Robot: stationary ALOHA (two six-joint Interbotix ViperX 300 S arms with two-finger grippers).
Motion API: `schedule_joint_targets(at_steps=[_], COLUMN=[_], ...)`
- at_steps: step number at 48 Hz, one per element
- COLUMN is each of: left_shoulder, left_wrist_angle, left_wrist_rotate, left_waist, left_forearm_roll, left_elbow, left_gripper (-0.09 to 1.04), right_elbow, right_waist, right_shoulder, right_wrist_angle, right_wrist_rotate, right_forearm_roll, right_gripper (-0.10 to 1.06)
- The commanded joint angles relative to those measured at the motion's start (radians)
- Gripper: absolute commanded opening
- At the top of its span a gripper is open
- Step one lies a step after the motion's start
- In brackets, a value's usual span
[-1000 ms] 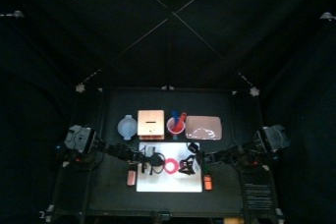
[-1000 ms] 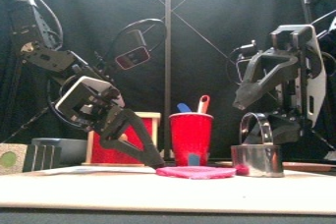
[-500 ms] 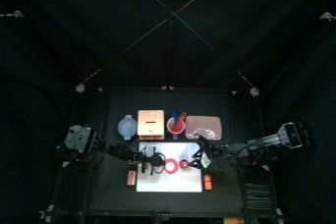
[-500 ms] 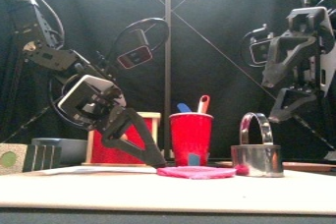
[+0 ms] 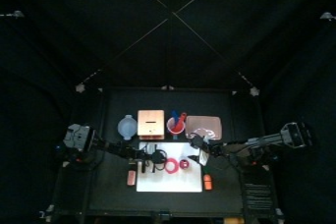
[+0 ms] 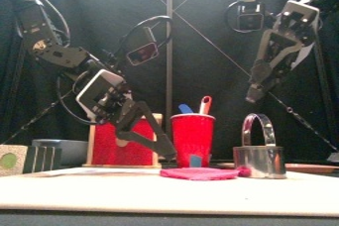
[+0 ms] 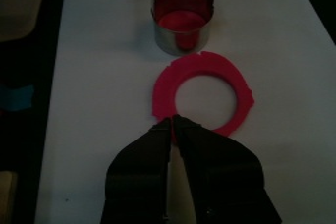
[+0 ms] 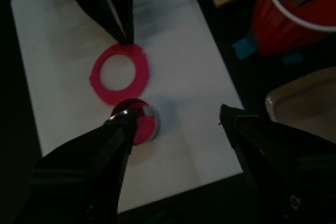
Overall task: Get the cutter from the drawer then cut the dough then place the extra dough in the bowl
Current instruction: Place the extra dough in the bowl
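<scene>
Unlike the front view, wrist views show the hole in the flat pink dough ring (image 7: 167, 83); left end effector (image 7: 172, 122) pinched together at its rim, lower centre; right end effector (image 8: 174, 116) spread wide, empty.

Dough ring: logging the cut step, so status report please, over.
Left pincer shut on dough ring rim. Right pincer open, high over cutter. Cutter on white board, cut disc inside. Nothing in the way.

The cutter (image 6: 261, 163) is shiny metal, the dough ring (image 7: 203, 63) matt (soft-looking), the board (image 7: 105, 120) smooth, the cup (image 6: 193, 136) glossy plastic.
</scene>
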Motion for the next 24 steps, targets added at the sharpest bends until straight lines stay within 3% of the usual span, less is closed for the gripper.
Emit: schedule_joint_targets(at_steps=[1,12,24], left_shoulder=[-0.048,-0.049,-0.025], left_wrist_angle=[-0.003,0.015,0.064], left_wrist_rotate=[0.018,0.130,0.204], left_waist=[0.003,0.026,0.028], left_forearm_roll=[-0.002,0.002,-0.009], left_elbow=[-0.008,-0.028,-0.071], left_gripper=[0.55,0.57,0.59], right_elbow=[-0.046,-0.077,-0.057], right_waist=[-0.003,-0.002,-0.020], right_shoulder=[0.026,0.055,0.043], right_wrist_angle=[0.015,0.060,0.046], right_wrist_rotate=[0.000,0.002,0.003], right_forearm_roll=[-0.026,-0.071,-0.054], right_gripper=[0.98,0.98,0.98])
